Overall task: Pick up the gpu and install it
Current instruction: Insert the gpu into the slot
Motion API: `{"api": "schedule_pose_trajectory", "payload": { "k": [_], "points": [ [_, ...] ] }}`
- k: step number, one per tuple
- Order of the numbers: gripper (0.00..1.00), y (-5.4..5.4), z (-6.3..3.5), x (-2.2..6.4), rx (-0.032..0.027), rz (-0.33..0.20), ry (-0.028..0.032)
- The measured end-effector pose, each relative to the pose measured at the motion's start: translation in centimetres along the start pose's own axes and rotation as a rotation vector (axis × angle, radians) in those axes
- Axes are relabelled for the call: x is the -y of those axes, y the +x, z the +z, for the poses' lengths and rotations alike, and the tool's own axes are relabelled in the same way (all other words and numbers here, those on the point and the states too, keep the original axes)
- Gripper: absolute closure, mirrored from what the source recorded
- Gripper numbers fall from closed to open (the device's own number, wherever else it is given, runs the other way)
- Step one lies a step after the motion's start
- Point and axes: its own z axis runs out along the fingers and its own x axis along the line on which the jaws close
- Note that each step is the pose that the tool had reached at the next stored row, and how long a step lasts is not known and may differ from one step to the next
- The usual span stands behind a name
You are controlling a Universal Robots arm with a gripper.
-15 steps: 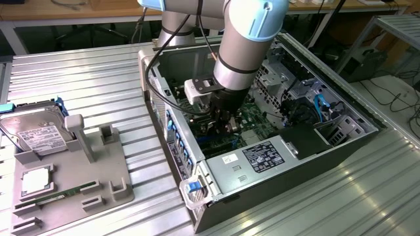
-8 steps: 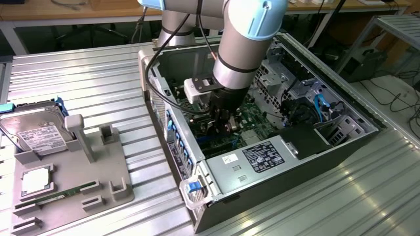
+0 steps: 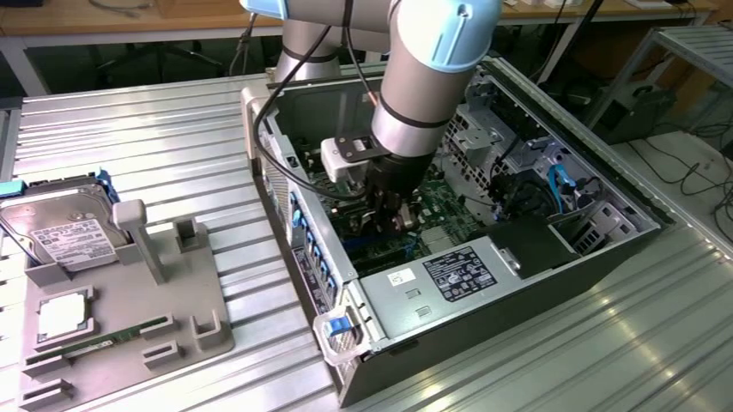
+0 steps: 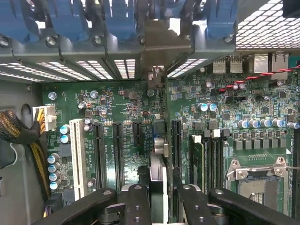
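Observation:
My gripper reaches down into the open computer case, just over the green motherboard. In the wrist view the gpu appears edge-on as a thin card standing upright between my two black fingers, which are shut on it. It runs along a black expansion slot on the motherboard. Its pale metal end meets the case's rear slot openings. I cannot tell whether the card's edge sits in the slot or just above it.
Blue slot latches line the case's rear wall. A CPU socket and a white slot flank the card. On the exterior view's left, a grey fixture tray carries a silver hard drive and a green memory stick.

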Motion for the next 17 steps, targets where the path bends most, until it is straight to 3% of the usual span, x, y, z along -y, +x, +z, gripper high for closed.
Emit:
{"api": "schedule_pose_trajectory", "payload": {
  "k": [17],
  "points": [
    [0.73,0.02,0.43,0.01,0.0006,0.000,0.0001]
  ]
}}
